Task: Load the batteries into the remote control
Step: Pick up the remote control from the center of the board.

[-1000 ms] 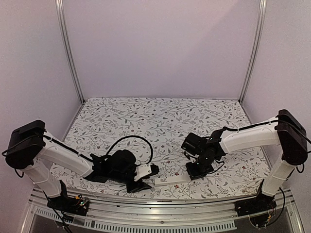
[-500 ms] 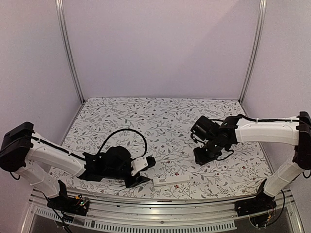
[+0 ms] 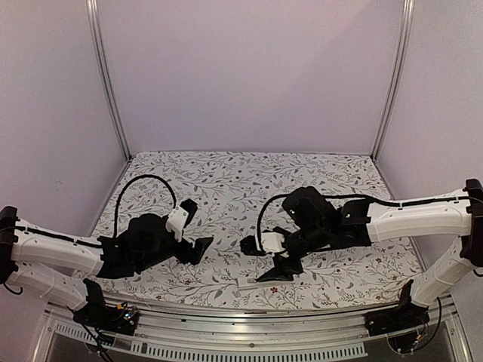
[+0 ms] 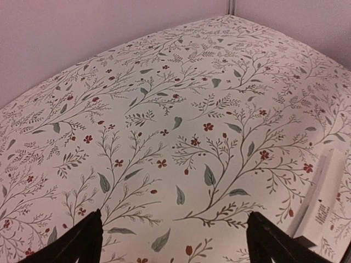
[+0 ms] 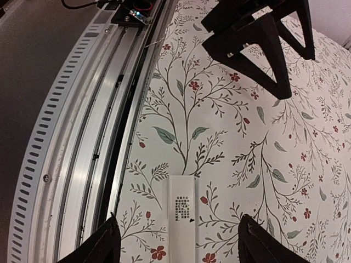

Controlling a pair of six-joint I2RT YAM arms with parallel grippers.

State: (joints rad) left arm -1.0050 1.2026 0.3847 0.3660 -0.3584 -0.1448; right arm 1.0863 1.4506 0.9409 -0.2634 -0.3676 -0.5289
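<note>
At the near edge of the table (image 3: 249,173), just inside the rail (image 5: 93,137), the remote (image 3: 249,285) lies flat. Its long axis runs left to right, roughly parallel to the rail. The right gripper (image 3: 260,264) hangs directly over it, tilted down. In the right wrist view its fingers stand wide apart, one on each side of the remote (image 5: 182,219), and touch nothing. The line between the fingers crosses the remote's width and not its length, so a straight descent would, in my judgement, let them close on the narrow sides without any turn of the wrist. The left gripper (image 3: 202,225) is also spread and empty. It sits apart to the left and farther back, facing the far side of the table. In the left wrist view the remote (image 4: 323,197) shows only at the right margin, outside that gripper's span. The right arm is therefore clearly the nearer one. The small black patch (image 5: 182,211) sits toward the end of the remote that points to the robot's left, toward the left gripper. The other end runs out of the right wrist view. Whether the battery bay faces up cannot be told. The batteries appear in no view, so their position is unconfirmed. By my assessment, loading cannot start until they are found.
</note>
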